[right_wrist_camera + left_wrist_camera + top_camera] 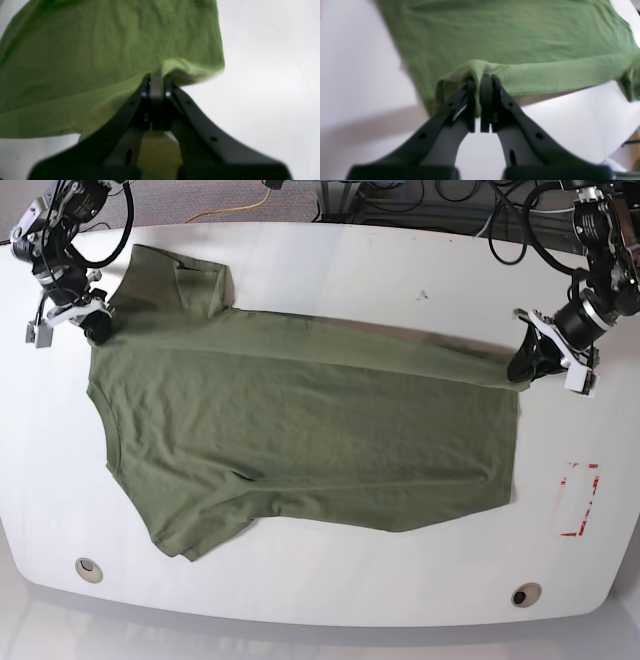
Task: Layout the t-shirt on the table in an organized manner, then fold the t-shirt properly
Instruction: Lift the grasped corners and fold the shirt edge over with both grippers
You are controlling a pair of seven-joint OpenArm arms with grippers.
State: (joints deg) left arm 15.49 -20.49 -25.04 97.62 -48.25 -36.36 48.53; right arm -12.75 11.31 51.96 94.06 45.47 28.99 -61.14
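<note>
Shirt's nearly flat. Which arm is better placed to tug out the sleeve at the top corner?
Probably the right: its pincer is shut on the t-shirt right beside that sleeve. The left pincer grips the hem corner, far across the table.

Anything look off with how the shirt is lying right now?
Yes. The t-shirt lies slanted across the table, and its far edge is folded over into a band between the right gripper and left gripper. The near sleeve is creased.

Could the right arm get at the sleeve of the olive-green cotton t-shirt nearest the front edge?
Probably not now: the right gripper is shut on the t-shirt at the far edge.
</note>
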